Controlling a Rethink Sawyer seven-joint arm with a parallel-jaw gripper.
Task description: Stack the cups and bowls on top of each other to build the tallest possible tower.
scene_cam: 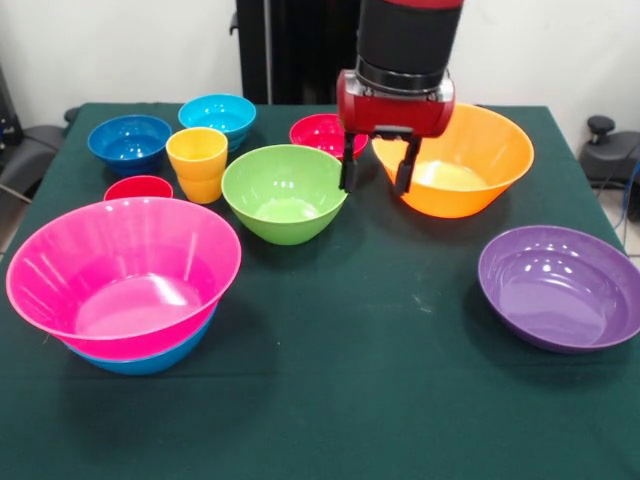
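Observation:
My gripper point(376, 178) is open and empty. It hangs above the table between the green bowl point(285, 192) and the large orange bowl point(470, 165). The large pink bowl point(125, 275) sits nested in a medium blue bowl point(150, 358) at the near left, forming a low tower. The purple bowl point(560, 287) stands alone at the right. The yellow-orange cup point(198, 163) stands upright left of the green bowl. The red cup point(138, 187) shows only its top behind the pink bowl. The small red bowl point(320, 130) is partly hidden behind my gripper.
A dark blue bowl point(130, 140) and a light blue bowl point(217, 115) stand at the far left. The green tablecloth point(360, 380) covers the table. The robot's black pedestal point(295, 50) stands behind the far edge.

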